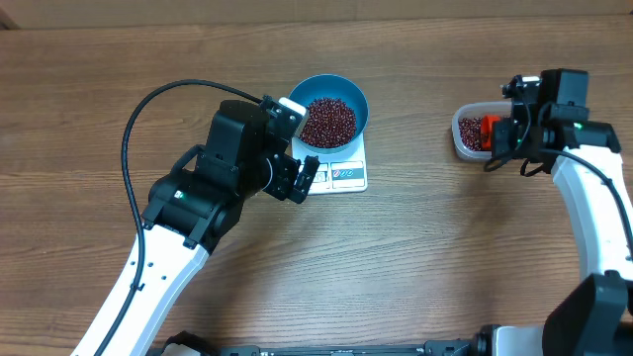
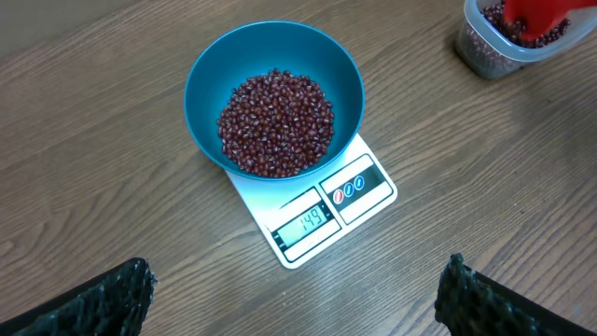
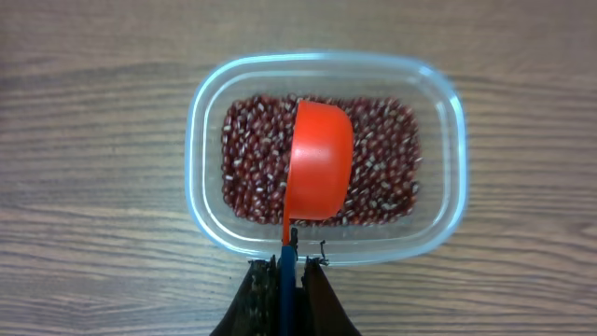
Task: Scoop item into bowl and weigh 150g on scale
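Observation:
A blue bowl holding a heap of dark red-brown beans stands on the white scale, whose display reads 149. My left gripper hovers open just left of the scale, its jaws wide apart and empty. At the right, my right gripper is shut on the blue handle of an orange scoop. The scoop sits over the beans inside a clear plastic tub.
The wooden table carries nothing else. The clear tub also shows at the top right of the left wrist view. A black cable loops above the left arm.

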Tool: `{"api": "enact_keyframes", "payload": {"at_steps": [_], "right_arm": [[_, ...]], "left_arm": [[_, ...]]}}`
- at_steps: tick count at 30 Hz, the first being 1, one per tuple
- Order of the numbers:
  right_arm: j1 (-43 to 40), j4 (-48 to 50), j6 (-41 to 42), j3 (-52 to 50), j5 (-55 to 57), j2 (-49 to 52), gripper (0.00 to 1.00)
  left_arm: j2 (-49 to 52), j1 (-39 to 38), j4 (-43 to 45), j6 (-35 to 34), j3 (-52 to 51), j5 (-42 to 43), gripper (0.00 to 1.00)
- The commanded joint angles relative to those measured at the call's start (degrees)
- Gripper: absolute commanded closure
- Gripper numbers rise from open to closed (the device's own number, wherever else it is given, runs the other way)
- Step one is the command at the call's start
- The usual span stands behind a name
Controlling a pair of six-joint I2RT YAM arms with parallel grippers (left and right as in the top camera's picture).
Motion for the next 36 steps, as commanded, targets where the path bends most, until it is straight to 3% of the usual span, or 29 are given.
{"api": "enact_keyframes", "payload": {"at_steps": [1,14,24,36], "right_arm": [[-0.3,0.9,0.0,2.2,-0.1,-3.5,0.96],[-0.3,1.0,0.7,2.2,-0.3,-4.8,0.96],[-4.6,-1.1,4.8,2.3,-19.1,-4.9,0.96],[-4.8,-1.0,4.8,5.4,-25.9,-6.2,0.96]], "left_arm": [[0.3,0.3,0.0,1.0,-0.4,0.4,0.0],[0.3,0.3,0.0,0.9,-0.4,0.4,0.0],[0.3,0.3,0.0,0.9,-0.4,0.4,0.0],[0.3,0.3,0.0,0.9,-0.4,0.4,0.0]]}}
